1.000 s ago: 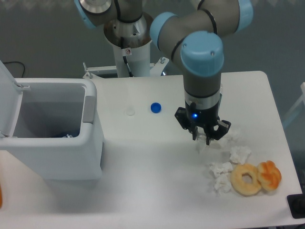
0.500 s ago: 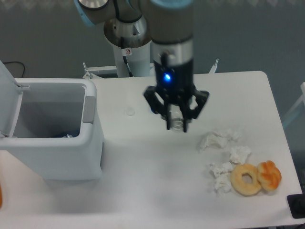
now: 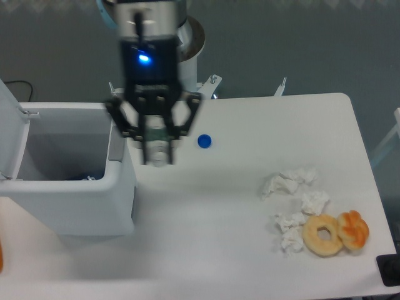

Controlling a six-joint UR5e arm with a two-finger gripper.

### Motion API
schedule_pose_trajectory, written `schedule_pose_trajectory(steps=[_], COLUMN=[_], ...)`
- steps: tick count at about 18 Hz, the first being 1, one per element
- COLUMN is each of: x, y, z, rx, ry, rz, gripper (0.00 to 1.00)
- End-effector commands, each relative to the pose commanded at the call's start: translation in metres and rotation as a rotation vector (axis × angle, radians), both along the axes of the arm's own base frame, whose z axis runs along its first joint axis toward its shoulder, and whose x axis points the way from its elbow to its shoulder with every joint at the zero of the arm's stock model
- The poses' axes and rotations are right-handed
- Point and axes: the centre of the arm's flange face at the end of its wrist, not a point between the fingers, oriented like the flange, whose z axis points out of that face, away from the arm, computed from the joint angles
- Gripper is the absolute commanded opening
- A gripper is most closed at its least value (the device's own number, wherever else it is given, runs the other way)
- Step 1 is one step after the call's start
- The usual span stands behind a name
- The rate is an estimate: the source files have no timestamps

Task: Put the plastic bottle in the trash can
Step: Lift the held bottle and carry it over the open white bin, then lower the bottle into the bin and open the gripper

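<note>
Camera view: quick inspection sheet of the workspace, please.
Surface: white table, no spills seen.
Job's things: plastic bottle held above the table by the trash can, whose lid is open.
Clutter: blue cap; crumpled tissues; doughnut; orange piece.
Gripper: gripper shut on the bottle, not yet over the bin opening.
Cables: black cable far left.
Surroundings: grey floor.

End effector (image 3: 155, 150) points down at a slant, fingers clamped, wrist tilted above
</note>
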Motion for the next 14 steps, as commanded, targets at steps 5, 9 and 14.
schedule_pose_trajectory(steps=[5,9,14], x=[0.022,0.042,0.052], y=[0.019,0.036,0.051], z=[-0.016,-0.028,-0.043], rx=[0.025,0.024,0.02], ry=[-0.005,-0.018,-0.023], rz=[-0.03,-0.063,-0.086], gripper=[0.06,0.08,0.26])
